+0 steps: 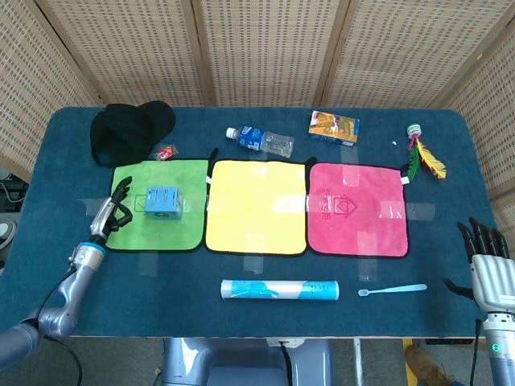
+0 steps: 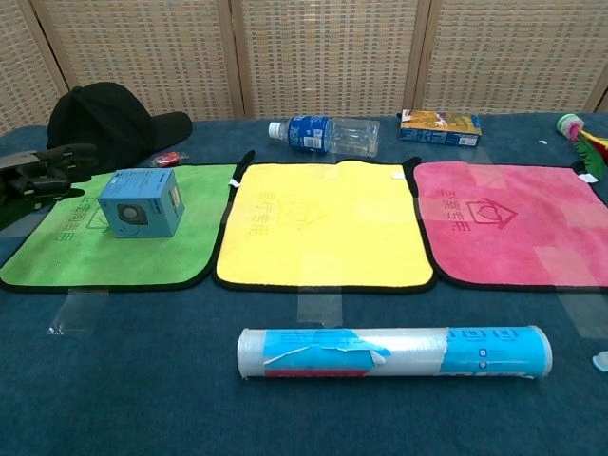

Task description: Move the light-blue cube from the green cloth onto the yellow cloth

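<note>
The light-blue cube (image 1: 162,202) (image 2: 141,202) stands on the green cloth (image 1: 153,229) (image 2: 104,256), toward its upper middle. The yellow cloth (image 1: 257,207) (image 2: 323,228) lies bare just right of the green one. My left hand (image 1: 115,207) (image 2: 40,176) hovers over the green cloth's left edge, a short gap left of the cube, fingers apart and holding nothing. My right hand (image 1: 490,269) stays at the table's right front corner, fingers spread and empty; the chest view does not show it.
A pink cloth (image 1: 358,209) lies right of the yellow one. A black cap (image 1: 129,129) and a small red item (image 1: 165,152) sit behind the green cloth. A water bottle (image 1: 261,141), a snack box (image 1: 333,126), a feather toy (image 1: 422,153), a wrapped tube (image 1: 279,289) and a toothbrush (image 1: 393,289) are also there.
</note>
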You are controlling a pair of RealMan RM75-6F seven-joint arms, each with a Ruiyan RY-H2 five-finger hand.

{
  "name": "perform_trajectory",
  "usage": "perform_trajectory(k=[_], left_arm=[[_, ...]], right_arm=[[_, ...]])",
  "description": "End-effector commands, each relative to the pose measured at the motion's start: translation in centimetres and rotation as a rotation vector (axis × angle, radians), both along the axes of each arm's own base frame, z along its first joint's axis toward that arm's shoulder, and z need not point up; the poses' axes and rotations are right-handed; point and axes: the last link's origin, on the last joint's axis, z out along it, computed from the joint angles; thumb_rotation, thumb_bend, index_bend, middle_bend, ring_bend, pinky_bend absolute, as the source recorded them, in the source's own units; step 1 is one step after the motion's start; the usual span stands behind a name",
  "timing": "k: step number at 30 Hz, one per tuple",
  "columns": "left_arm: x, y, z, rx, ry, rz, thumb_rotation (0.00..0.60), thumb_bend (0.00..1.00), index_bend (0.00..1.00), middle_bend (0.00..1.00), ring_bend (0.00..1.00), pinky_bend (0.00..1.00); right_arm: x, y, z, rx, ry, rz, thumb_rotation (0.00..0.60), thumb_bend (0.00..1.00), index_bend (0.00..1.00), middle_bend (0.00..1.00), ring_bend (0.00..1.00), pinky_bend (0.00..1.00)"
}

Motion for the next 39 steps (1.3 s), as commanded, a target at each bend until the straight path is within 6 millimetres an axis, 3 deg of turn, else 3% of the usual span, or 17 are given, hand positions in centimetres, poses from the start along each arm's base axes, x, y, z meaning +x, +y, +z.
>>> perform_trajectory(k=[1,39], left_arm=[[1.6,0.7,-1.2,-0.016,-0.046,-0.009,0.6,1.0,0.0,0.0,0.0,0.0],[19.0,3.0,-11.9,-0.128,-0.153,-0.184,0.6,1.0,0.0,0.0,0.0,0.0]], right_arm=[[-0.1,0.0,0.0,-0.001,0.001,-0.003,0.6,0.0,0.0,0.0,0.0,0.0],[-1.2,-0.3,1.3,-0.029,-0.026,-0.053,0.6,0.0,0.0,0.0,0.0,0.0]])
